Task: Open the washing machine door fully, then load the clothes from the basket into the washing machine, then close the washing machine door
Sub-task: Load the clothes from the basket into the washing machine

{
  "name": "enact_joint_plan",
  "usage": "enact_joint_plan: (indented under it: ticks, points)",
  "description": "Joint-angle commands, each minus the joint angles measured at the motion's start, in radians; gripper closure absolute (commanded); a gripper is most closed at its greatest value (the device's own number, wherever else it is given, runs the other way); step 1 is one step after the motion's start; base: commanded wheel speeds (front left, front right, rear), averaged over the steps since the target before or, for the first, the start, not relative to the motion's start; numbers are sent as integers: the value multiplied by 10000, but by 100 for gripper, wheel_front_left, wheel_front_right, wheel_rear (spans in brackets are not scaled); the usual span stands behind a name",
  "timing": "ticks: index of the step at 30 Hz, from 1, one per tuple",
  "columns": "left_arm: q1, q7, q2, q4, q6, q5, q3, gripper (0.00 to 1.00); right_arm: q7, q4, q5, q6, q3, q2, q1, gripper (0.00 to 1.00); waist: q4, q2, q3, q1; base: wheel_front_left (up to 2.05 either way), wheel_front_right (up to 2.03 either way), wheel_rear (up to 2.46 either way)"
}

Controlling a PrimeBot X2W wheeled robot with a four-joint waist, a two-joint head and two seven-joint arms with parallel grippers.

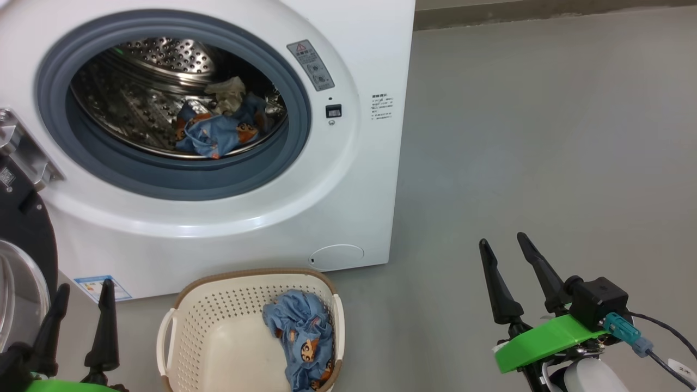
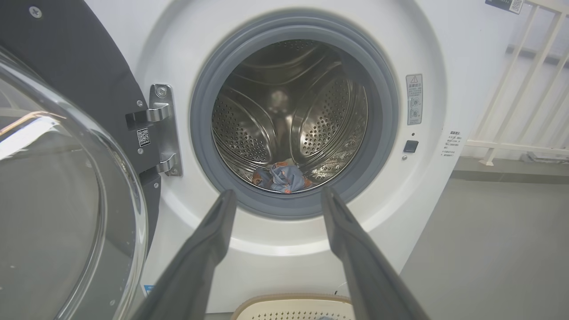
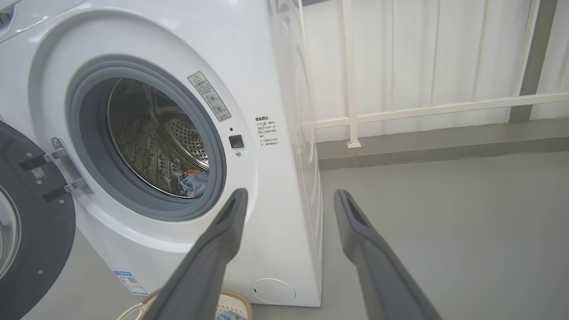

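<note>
Head view adds clothes [image 1: 302, 337] lying in the basket [image 1: 218, 305]; left end effector [image 1: 85, 286] and right end effector [image 1: 503, 240] spread.

White washing machine [image 1: 348, 179], door [image 1: 24, 228] swung open at its left. Some blue printed clothes [image 1: 218, 133] lie inside it; one blue piece [image 1: 302, 337] sits in the cream basket [image 1: 207, 321] just before it.

A smooth grey floor [image 1: 544, 136] is seen, on which the washing machine [image 1: 354, 207] is stood. The basket [image 1: 218, 310] is set on the floor just in front of the machine, below its round opening. Behind, the floor is bounded by a low kerb [image 3: 422, 151].
</note>
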Motion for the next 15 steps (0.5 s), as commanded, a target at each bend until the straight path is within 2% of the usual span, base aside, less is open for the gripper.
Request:
enact_joint_plan:
  ticks: [1, 15]
  points:
    - [-188, -64, 228, -317, -19, 96, 447, 0, -80, -289, -121, 44, 172, -47, -153, 0, 16, -1, 41, -1, 0, 0, 0]
    - [-200, -64, 239, -301, -57, 8, 468, 0, -80, -385, -217, 44, 221, -47, -212, 0, -3, -1, 249, -1, 0, 0, 0]
